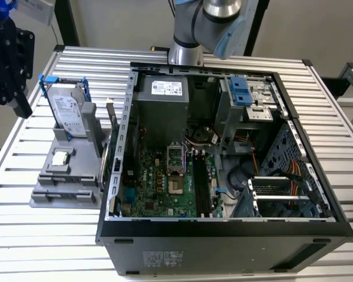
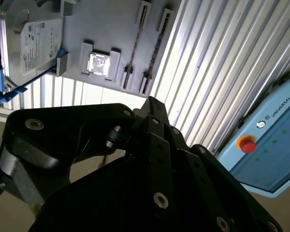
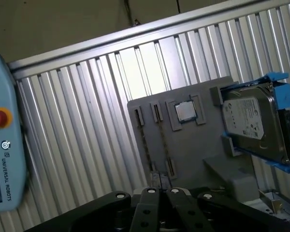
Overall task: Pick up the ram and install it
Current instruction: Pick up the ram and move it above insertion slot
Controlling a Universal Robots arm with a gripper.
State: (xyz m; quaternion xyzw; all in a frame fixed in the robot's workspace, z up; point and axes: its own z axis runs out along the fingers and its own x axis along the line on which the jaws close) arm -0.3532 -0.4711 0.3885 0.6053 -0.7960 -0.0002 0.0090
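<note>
So the ram (image 1: 113, 132) looks to be those two thin dark sticks lying lengthwise on their edges. In the exterior view it sits at the front end of the gray fixture (image 1: 50, 179). Can't make out exactly what it leans on in that view.

At the other end of the fixture, the hard drive (image 1: 66, 111) with blue rails stands upright. The little square processor chip (image 1: 60, 157) lies flat in its pocket in front of that. In the first wrist view the fixture has the 2 ram sticks in narrow holders (image 3: 147, 145) next to the chip.

Inside the case the motherboard (image 1: 156, 182) lies flat, with its long black slots (image 1: 203, 182) near the middle.

The end effector (image 1: 7, 106) hangs over the desk (image 1: 23, 235) at the exterior view's left edge, well apart from the ram. It looks closed with nothing in it.

A light blue pendant (image 3: 2, 159) with a red button lies on the desk, off to one side of the fixture.
</note>
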